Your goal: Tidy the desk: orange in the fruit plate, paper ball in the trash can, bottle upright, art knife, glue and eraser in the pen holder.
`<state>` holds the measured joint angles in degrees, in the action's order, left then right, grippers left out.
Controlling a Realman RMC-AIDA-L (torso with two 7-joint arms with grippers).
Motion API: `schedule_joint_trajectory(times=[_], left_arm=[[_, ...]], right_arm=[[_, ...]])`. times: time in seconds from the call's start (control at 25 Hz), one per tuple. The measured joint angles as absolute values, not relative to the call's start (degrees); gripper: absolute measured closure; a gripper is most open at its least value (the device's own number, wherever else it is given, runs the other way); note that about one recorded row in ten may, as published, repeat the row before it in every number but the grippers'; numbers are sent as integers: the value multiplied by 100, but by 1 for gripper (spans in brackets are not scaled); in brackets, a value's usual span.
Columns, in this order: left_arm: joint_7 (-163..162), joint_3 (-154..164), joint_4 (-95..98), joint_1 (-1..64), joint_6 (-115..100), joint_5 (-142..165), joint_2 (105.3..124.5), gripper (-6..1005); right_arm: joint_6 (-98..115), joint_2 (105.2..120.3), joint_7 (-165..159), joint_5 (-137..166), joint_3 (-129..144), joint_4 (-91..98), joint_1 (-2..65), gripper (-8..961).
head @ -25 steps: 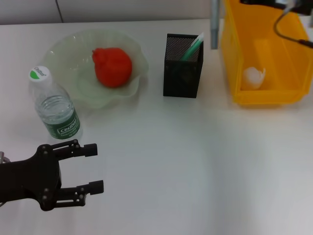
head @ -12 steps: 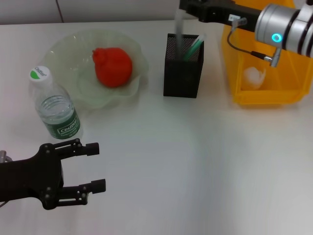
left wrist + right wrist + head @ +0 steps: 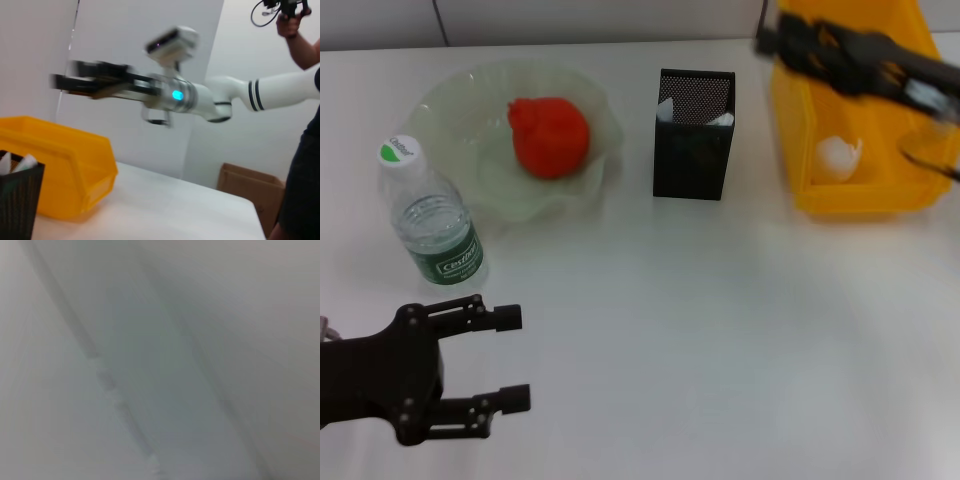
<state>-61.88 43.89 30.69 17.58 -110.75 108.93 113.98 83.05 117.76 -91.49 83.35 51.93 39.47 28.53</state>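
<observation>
The orange (image 3: 548, 137) lies in the pale green fruit plate (image 3: 450, 105) at the back left. The water bottle (image 3: 430, 215) stands upright in front of the plate. The black mesh pen holder (image 3: 694, 133) stands mid-back with white tips showing inside; it also shows in the left wrist view (image 3: 17, 200). The paper ball (image 3: 840, 157) lies in the yellow bin (image 3: 865, 200). My right gripper (image 3: 785, 40) is blurred above the bin's back left corner, open and empty; the left wrist view (image 3: 57, 82) shows its jaws apart. My left gripper (image 3: 510, 358) is open and empty at the front left.
The yellow bin (image 3: 60, 165) stands close to the right of the pen holder. A person (image 3: 300, 150) and a cardboard box (image 3: 250, 180) are beyond the table's far side. The right wrist view shows only grey blur.
My right gripper held a grey stick over the pen holder, let it drop in, and has swung back right over the bin. The green item no longer sticks out. My left arm barely moved.
</observation>
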Motion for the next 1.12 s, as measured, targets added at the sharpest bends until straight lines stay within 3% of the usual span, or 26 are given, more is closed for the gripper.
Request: schedule_joint_trajectory(times=[0.04, 0.2, 0.32, 0.6, 1.12], left_arm=[[-6246, 4385, 3093, 1747, -11206, 10897, 11356, 201], [-6334, 4384, 3114, 1741, -11409, 10900, 11249, 201], [-6487, 4390, 3142, 1740, -11471, 10902, 11191, 201], [-6759, 4397, 3264, 1750, -11488, 10908, 11165, 201], [-6827, 4349, 3260, 1788, -11470, 10882, 11172, 201]], right_arm=[[9400, 11609, -8876, 8547, 5342, 4056, 2513, 439], [10663, 11502, -8242, 9054, 5504, 3912, 2218, 317], [11090, 11592, -7680, 9449, 5509, 3753, 2007, 186], [11010, 11882, -7470, 10275, 5522, 3699, 2096, 147], [10941, 11903, -7373, 10309, 5516, 3624, 2175, 147]])
